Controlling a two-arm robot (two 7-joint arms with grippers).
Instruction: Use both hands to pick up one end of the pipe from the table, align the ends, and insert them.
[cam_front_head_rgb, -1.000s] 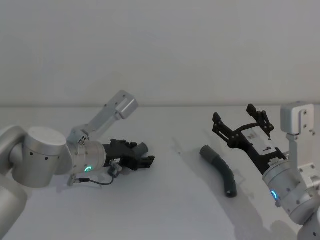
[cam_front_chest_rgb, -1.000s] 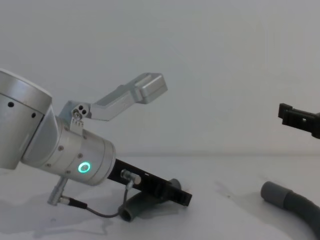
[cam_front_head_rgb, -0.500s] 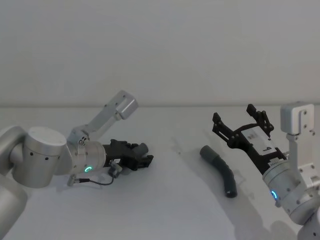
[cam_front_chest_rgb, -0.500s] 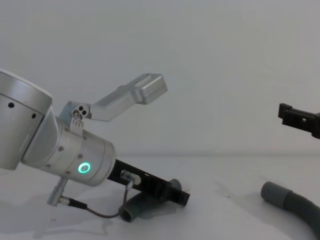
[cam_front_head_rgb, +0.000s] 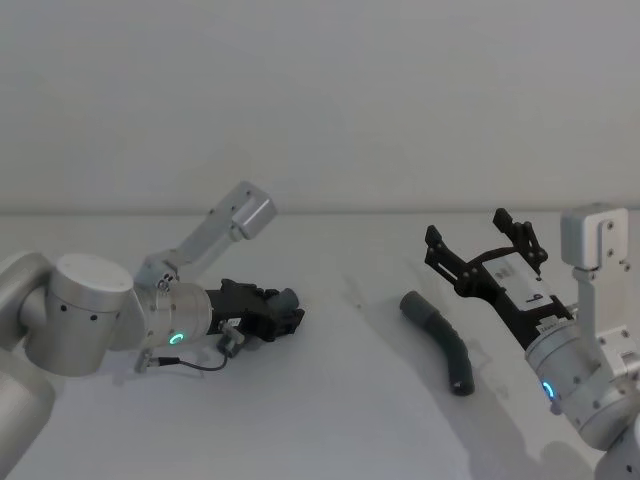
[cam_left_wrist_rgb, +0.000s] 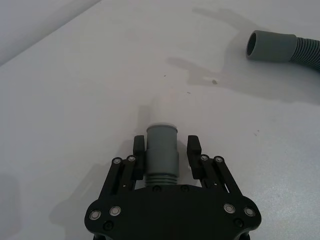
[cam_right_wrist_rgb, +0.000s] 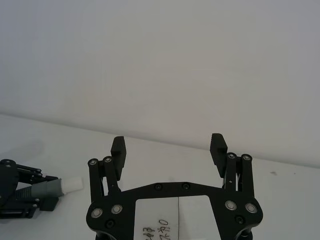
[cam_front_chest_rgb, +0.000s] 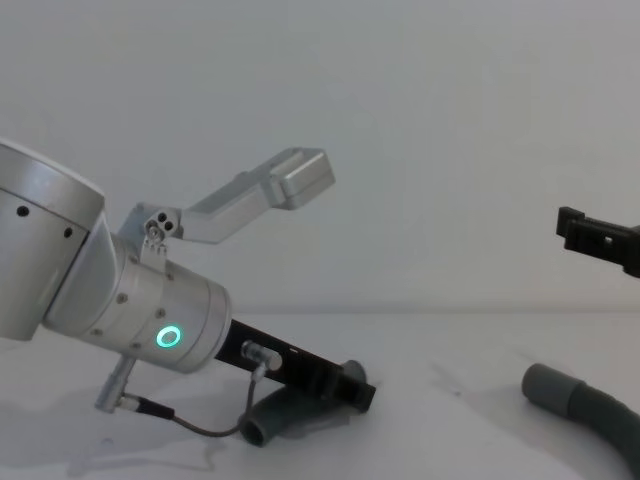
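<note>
Left claw (cam_left_wrist_rgb: 167, 146) astride the short hose (cam_front_chest_rgb: 285, 412), right claw (cam_right_wrist_rgb: 168, 145) spread wide in the air.

On my left wrist feed the short hose's cuff (cam_left_wrist_rgb: 162, 147) sits between the two fingers (cam_left_wrist_rgb: 194, 146), low on the table (cam_front_head_rgb: 340, 420). One finger is against it and I see a sliver of white beside the other, so nothing is clamped. Its pale tip (cam_right_wrist_rgb: 70, 184) pokes out past the fingertips. The longer hose (cam_front_head_rgb: 445, 340) lies flat, well apart from the left claw and just beneath the raised right claw, untouched.
</note>
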